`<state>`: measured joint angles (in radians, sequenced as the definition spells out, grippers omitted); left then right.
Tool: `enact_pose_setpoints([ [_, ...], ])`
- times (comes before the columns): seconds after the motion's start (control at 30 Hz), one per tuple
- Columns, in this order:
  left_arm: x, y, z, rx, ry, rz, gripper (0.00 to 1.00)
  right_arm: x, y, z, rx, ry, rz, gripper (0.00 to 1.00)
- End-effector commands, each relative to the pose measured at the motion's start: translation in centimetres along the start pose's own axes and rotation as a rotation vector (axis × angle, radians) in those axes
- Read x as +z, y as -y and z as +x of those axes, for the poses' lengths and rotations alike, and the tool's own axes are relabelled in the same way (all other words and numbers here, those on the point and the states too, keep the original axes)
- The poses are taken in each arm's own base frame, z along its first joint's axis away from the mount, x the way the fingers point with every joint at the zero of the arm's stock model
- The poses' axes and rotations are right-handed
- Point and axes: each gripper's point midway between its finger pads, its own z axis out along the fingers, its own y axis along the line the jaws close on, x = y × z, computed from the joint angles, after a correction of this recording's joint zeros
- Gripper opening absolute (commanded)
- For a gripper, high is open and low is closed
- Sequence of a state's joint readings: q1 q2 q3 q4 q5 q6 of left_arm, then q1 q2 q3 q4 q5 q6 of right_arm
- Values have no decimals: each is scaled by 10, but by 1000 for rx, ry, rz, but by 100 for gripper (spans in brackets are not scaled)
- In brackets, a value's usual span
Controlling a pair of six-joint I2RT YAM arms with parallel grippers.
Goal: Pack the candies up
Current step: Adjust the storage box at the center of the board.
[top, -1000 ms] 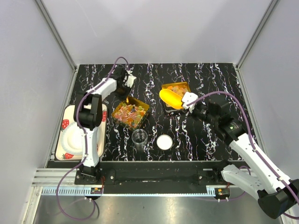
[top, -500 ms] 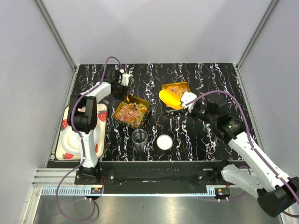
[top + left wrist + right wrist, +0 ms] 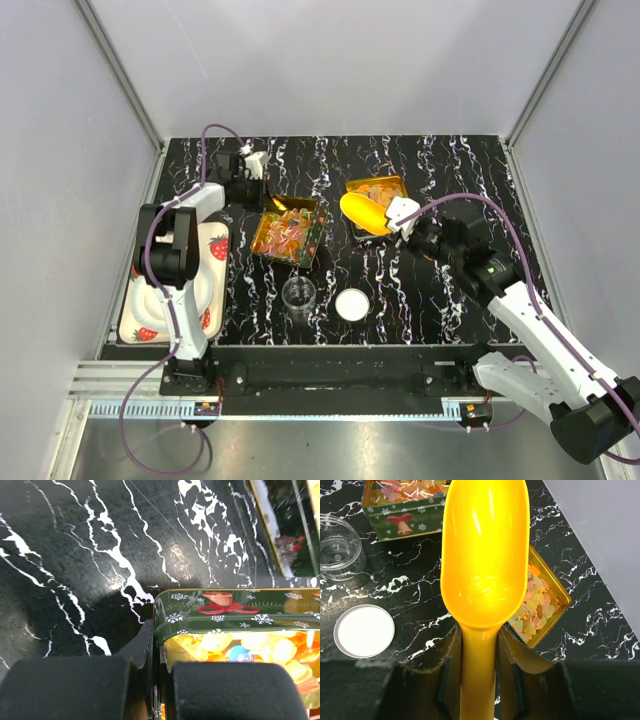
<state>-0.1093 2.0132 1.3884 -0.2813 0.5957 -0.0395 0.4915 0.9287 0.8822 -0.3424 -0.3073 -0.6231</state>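
Observation:
A green, gold-lined tin (image 3: pixel 312 240) full of candies (image 3: pixel 288 232) sits left of centre. My left gripper (image 3: pixel 266 196) is shut on its far-left wall. In the left wrist view that gripper (image 3: pixel 159 635) pinches the tin's wall (image 3: pixel 225 612), with candies (image 3: pixel 250 647) glowing inside. A second gold tin (image 3: pixel 400 184) holds paler candies (image 3: pixel 537 607). My right gripper (image 3: pixel 403 217) is shut on the handle of a yellow-orange scoop (image 3: pixel 362 210). The scoop's bowl (image 3: pixel 485 555) is empty and hangs over that tin's near-left edge, the right gripper (image 3: pixel 479 640) clamped around the handle.
A small clear jar (image 3: pixel 298 293) stands open near the front, its white lid (image 3: pixel 351 304) lying beside it on the right. A strawberry-patterned plate (image 3: pixel 150 290) lies at the table's left edge, next to the left arm.
The left gripper has swung left toward the back-left corner, and the tin it holds has turned and shifted slightly back. The right arm and scoop have barely moved.

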Motion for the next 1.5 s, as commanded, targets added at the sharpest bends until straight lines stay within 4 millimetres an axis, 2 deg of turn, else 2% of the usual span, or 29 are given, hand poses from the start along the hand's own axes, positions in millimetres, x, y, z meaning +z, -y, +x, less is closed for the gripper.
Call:
enact_pose_setpoints([
  [0.0, -19, 32, -39, 22, 126, 132, 0, -1, 6, -9, -7, 34, 22, 0],
  [0.37, -22, 43, -36, 17, 143, 211, 0, -2, 7, -11, -8, 39, 25, 0],
  [0.57, -25, 40, -36, 32, 155, 179, 0, -2, 6, -11, -8, 40, 24, 0],
  [0.8, -32, 45, -39, 58, 186, 181, 0, -2, 6, -11, -8, 41, 23, 0],
  [1.2, -37, 24, -42, 53, 223, 31, 0, -1, 7, -9, -7, 33, 25, 0],
  [1.47, -56, 20, -58, 79, 350, -59, 0, 1, 6, -8, -4, 31, 17, 0],
])
